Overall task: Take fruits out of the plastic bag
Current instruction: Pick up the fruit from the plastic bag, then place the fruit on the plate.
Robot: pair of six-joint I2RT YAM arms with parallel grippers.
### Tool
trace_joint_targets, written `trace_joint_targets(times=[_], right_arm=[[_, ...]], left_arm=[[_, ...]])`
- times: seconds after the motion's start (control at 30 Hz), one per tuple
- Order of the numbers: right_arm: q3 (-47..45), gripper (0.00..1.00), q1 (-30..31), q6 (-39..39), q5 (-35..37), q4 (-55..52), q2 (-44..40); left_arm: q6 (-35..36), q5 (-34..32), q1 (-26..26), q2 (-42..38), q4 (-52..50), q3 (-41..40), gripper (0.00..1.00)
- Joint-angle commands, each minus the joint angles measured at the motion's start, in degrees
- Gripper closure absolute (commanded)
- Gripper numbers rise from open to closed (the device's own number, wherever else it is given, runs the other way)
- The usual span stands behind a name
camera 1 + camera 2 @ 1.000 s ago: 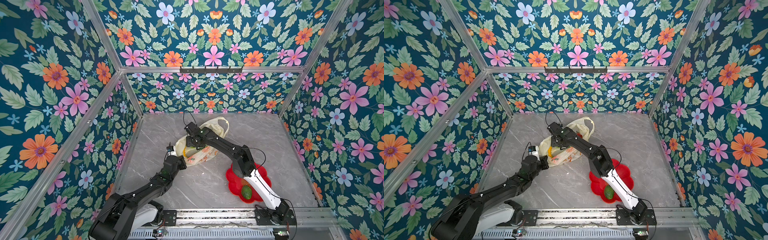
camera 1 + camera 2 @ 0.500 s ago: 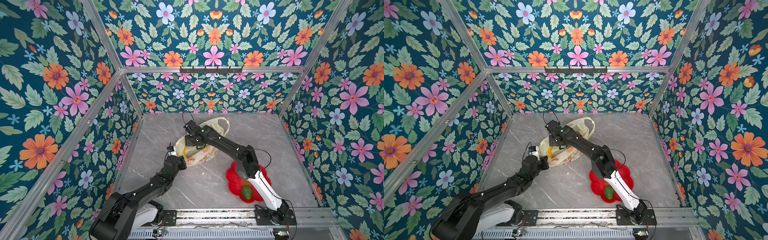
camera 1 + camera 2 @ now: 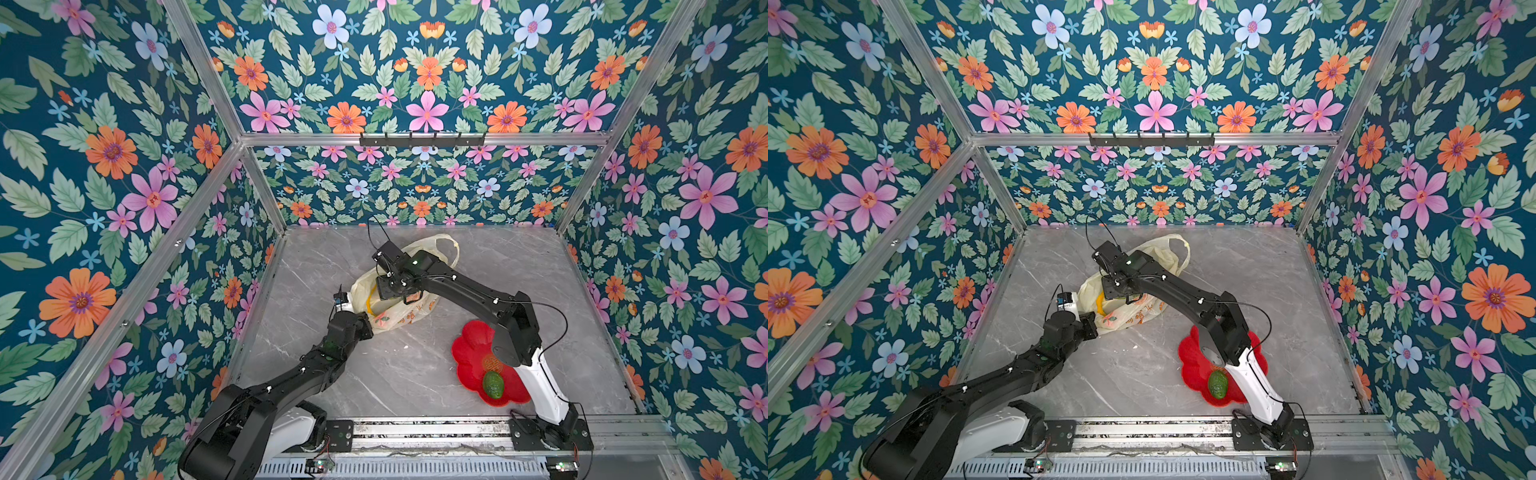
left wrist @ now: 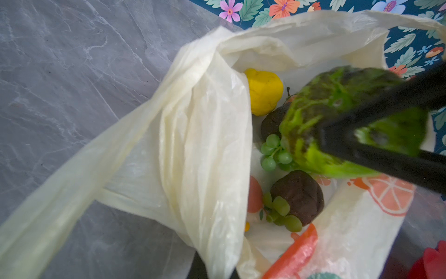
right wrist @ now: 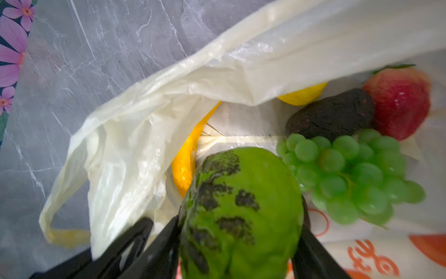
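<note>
Green avocado [image 5: 241, 205] clamped in the right gripper [image 5: 237, 241]!
In the plastic bag [image 5: 169, 96]: grapes [image 5: 350, 174], dark avocado [image 5: 330, 113], strawberry [image 5: 400, 101], banana [image 5: 188, 157], perhaps a lemon [image 5: 301, 95].

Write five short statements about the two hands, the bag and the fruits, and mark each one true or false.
1. The right hand grips a green avocado. True.
2. The red flower-shaped plate is empty. False: a second green avocado lies on it.
3. The left hand is open, away from the plastic bag. False: it is shut on the bag's plastic.
4. A green grape bunch lies inside the bag. True.
5. The strawberry is already on the plate. False: it is inside the bag, beside a dark avocado.
</note>
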Motion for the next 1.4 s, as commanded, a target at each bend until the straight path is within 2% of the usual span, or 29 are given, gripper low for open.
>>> trace_joint_targets(times=[0.0, 0.27, 0.4, 0.57, 1.03, 1.37], right_arm=[[-3.61, 0.39, 0.04, -2.28, 1.48, -1.84, -4.37], [-17.71, 0.39, -0.1, -4.48, 6.36, -8.91, -17.14], [-24.71, 0.39, -0.24, -3.58, 9.29, -13.4, -21.61], [-32.56, 0.39, -1.43, -1.37, 9.21, -17.37, -26.16], [-44.96, 0.4, -3.62, 4.08, 8.5, -29.05, -32.76], [-50.03, 0.4, -5.65, 6.6, 7.04, -31.26, -31.85]], left_arm=[[1.09, -0.62, 0.06, -0.18, -0.75, 0.51, 1.0], [1.23, -0.9, 0.02, -0.28, -1.06, 0.54, 1.0], [1.24, -0.79, 0.06, -0.42, -1.23, 0.54, 1.0], [1.34, -0.86, 0.02, -0.5, -1.41, 0.59, 1.0], [1.19, -0.57, 0.06, 0.16, -1.28, 0.5, 1.0], [1.27, -0.99, 0.06, -0.64, -1.59, 0.27, 1.0]])
